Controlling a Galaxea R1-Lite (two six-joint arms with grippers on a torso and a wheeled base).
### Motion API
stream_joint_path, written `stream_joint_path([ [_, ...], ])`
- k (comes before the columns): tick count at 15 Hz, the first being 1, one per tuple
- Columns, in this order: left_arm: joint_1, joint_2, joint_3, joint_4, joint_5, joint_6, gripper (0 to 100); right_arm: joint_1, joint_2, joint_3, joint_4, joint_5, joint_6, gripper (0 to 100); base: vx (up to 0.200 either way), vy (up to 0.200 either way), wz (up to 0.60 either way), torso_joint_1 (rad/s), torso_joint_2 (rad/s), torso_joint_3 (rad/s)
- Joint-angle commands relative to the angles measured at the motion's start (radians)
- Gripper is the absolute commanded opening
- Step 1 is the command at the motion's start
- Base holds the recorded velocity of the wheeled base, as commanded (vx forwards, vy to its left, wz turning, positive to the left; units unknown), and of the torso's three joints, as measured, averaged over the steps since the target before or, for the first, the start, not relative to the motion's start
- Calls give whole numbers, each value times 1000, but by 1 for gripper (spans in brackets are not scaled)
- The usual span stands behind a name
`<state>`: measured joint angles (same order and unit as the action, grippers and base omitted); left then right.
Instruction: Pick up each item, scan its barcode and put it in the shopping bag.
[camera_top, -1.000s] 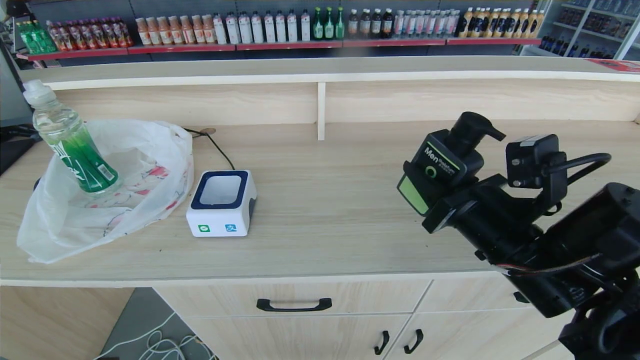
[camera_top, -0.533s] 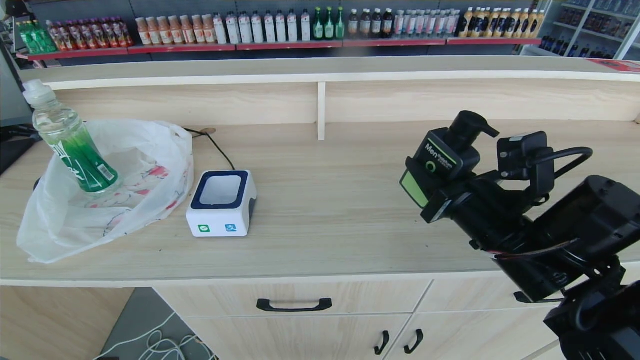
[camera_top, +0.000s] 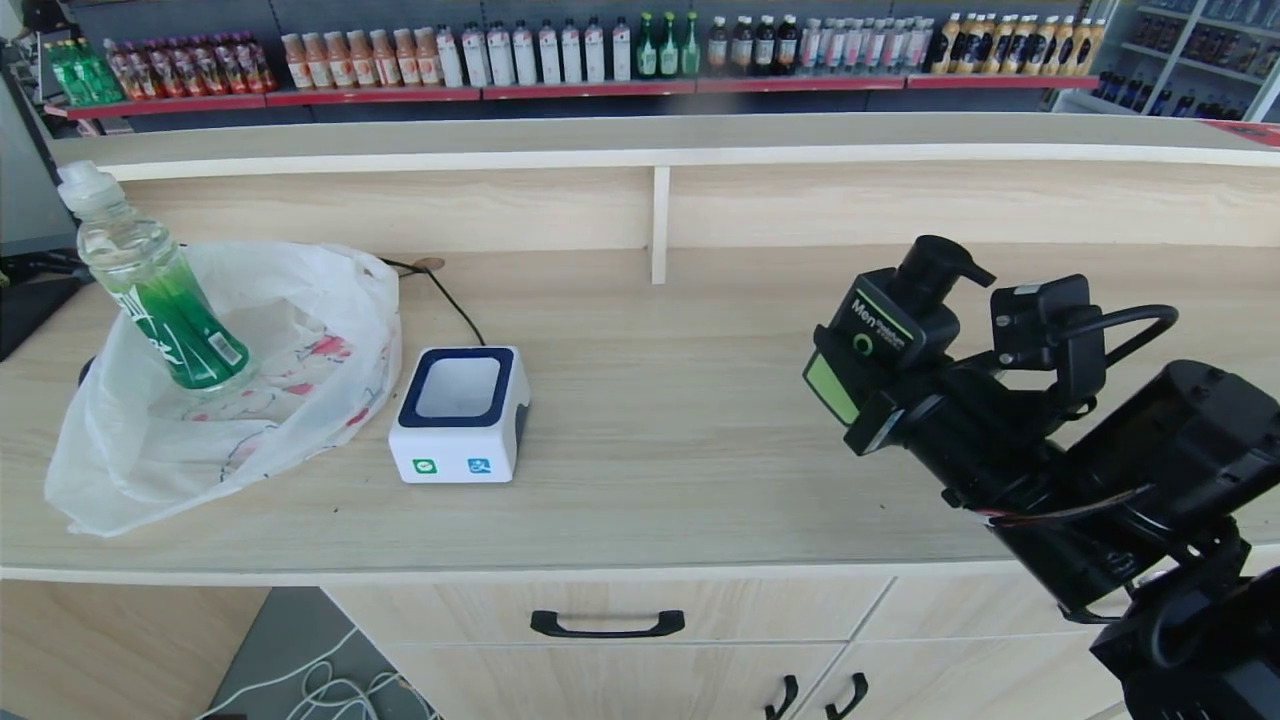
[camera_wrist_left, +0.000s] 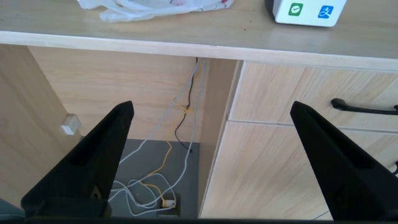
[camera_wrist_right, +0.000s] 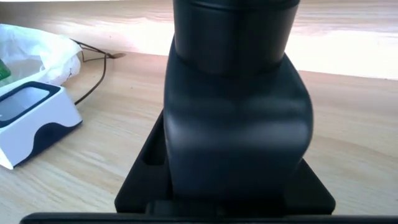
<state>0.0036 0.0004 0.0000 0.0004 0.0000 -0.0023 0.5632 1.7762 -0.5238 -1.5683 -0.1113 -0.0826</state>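
A black pump bottle (camera_top: 868, 345) with a green label hangs above the right side of the counter, tilted, with my right gripper (camera_top: 905, 395) shut on its body. In the right wrist view the bottle (camera_wrist_right: 236, 124) stands close in front of the camera. The white scanner (camera_top: 460, 412) with a dark-rimmed window sits left of the bottle, well apart from it, and is seen too in the right wrist view (camera_wrist_right: 31, 121). A white shopping bag (camera_top: 250, 400) lies at the far left with a green drink bottle (camera_top: 165, 300) standing in it. My left gripper (camera_wrist_left: 211, 168) hangs open in front of the counter's front edge.
The scanner's black cable (camera_top: 450, 295) runs back along the wooden counter (camera_top: 680, 450). A raised ledge (camera_top: 660, 150) with an upright divider (camera_top: 660, 225) closes the back. Drawers and doors with black handles (camera_top: 607, 625) lie under the front edge. Shelves of bottles stand behind.
The head camera has shifted slightly. My right arm has drawn a little to the left with the pump bottle still in its grip.
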Motion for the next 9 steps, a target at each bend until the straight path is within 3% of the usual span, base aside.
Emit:
stream_joint_path([
  [1, 1, 0, 0, 0, 0, -1, 100, 1, -11, 4, -3, 1, 0, 0, 0, 200, 0, 27, 22, -7],
  [9, 1, 0, 0, 0, 0, -1, 100, 1, -11, 4, -3, 1, 0, 0, 0, 200, 0, 1, 2, 1],
])
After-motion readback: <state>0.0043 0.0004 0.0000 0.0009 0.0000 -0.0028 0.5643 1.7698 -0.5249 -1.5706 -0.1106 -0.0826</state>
